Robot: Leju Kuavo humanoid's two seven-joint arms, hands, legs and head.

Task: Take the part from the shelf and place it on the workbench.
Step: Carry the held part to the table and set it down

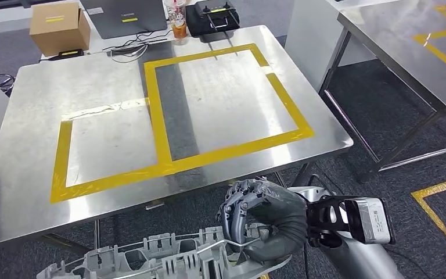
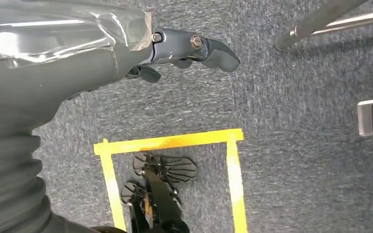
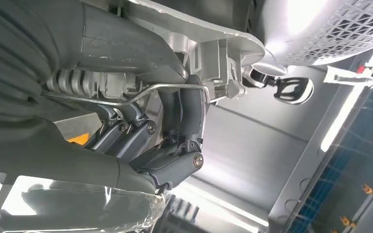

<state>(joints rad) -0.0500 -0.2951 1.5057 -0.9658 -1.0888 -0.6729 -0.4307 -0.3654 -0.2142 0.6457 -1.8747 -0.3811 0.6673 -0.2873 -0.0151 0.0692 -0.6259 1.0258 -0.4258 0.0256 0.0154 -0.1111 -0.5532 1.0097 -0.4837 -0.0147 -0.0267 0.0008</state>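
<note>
Right hand [image 1: 267, 218] fingers [image 3: 184, 111] curled around grey part [image 1: 168, 258], part cut off by frame; left hand [image 2: 189, 51] fingers apparently loose, empty.

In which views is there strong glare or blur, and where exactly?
Head view: soft reflections on the steel workbench, everything sharp, including the grey part in the right hand. Left wrist view: glare on the clear cover over the left hand; carpet slightly blurred. Right wrist view: overexposed white patches on the clear cover over the right hand, the ceiling lights and the robot's white body at top right.
</note>
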